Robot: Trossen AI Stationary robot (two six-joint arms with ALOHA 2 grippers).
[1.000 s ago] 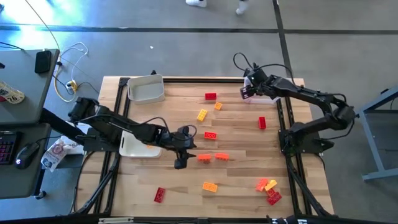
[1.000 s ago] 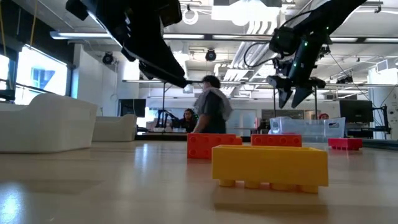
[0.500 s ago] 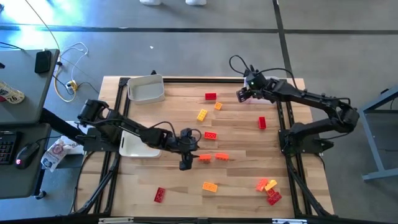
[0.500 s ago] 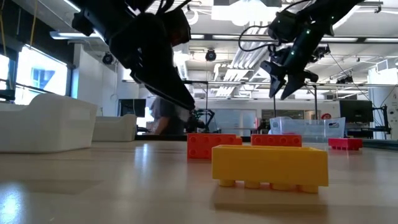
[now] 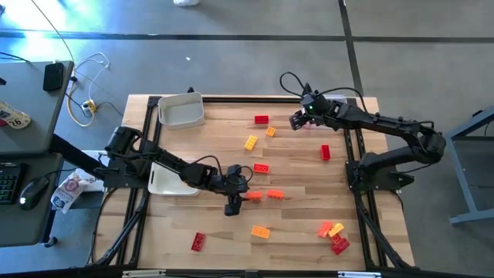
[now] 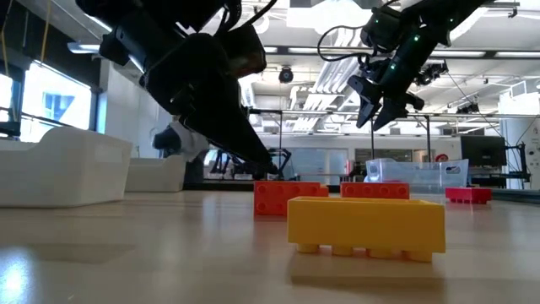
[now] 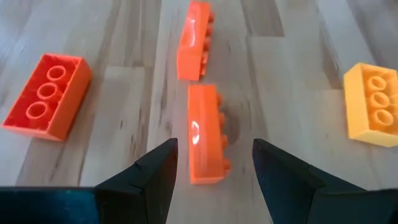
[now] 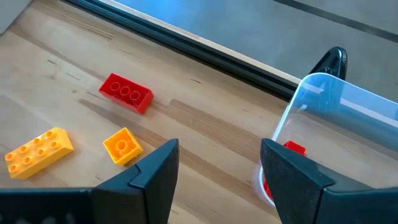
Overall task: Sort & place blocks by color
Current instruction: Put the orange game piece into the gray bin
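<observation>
Red, orange and yellow-orange blocks lie scattered on the wooden table (image 5: 301, 216). My left gripper (image 7: 214, 171) is open and low over the table's middle. An orange block (image 7: 205, 134) lies on its side just ahead of the gap between the fingers, untouched. A second orange block (image 7: 194, 40) lies beyond it, a red-orange one (image 7: 45, 96) and a yellow-orange one (image 7: 373, 112) to either side. My right gripper (image 5: 296, 120) hangs open and empty near the far edge, beside a clear tray (image 8: 348, 118) holding a red block (image 8: 292, 148).
Two white trays (image 5: 181, 110) (image 5: 166, 179) stand on the table's left side. More blocks lie near the front edge: a red one (image 5: 198, 242), a yellow-orange one (image 5: 260, 231) and a cluster (image 5: 333, 235) at the right. A red block (image 5: 325, 153) lies by the right arm's base.
My left gripper has sunk toward the table and moved right, up to the orange block, still open. My right gripper has swung left along the far edge, away from the clear tray, and turned somewhat. No block has moved.
</observation>
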